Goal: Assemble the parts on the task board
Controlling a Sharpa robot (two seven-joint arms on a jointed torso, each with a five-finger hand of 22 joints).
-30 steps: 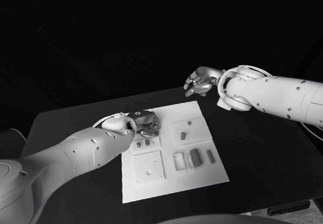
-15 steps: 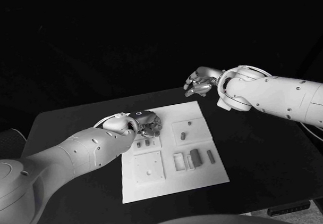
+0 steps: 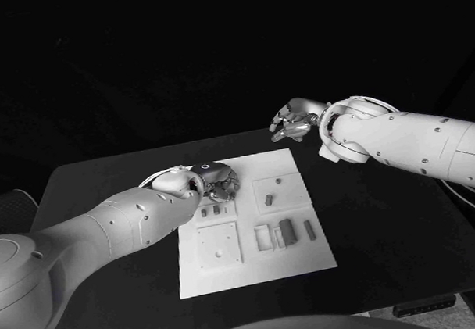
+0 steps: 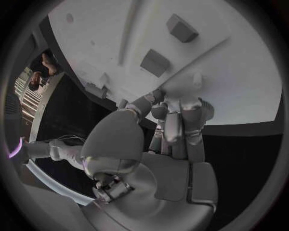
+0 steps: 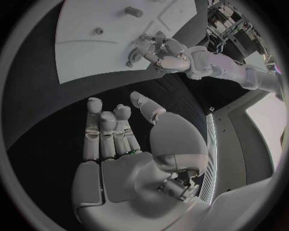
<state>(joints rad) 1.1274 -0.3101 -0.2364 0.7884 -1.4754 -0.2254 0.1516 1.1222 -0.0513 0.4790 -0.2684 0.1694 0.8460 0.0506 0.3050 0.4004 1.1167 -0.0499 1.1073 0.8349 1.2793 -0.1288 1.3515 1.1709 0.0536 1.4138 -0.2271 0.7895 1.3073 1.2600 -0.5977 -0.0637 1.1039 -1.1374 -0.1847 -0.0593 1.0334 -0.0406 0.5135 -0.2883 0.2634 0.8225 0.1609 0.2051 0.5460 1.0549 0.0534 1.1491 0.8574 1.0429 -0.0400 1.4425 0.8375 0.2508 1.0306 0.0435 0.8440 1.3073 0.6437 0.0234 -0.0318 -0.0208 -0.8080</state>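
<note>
Head view: left robot hand at the board's far corner, right robot hand aloft

Head view shows the white task board point(image 3: 248, 222) lying in the middle of the black table point(image 3: 402, 227). The left robot hand point(image 3: 217, 184) sits over the board's far left corner, fingers curled downward onto the plate; whether anything is pinched between them cannot be told from here. In the left wrist view the same hand point(image 4: 175, 125) has its fingertips point(image 4: 158, 96) bunched together at the board's edge, and it is still unclear whether a part is held.

Small parts point(image 3: 211, 211) lie just beside that hand on the board, two short pieces rest in the far right panel, and a group of upright blocks point(image 3: 288, 232) stands nearer the robot on the right half.

The right robot hand point(image 3: 294, 122) is raised above the table's far edge, well apart from the board. The right wrist view shows this hand point(image 5: 120, 144) with fingers extended, apart and holding nothing.
</note>
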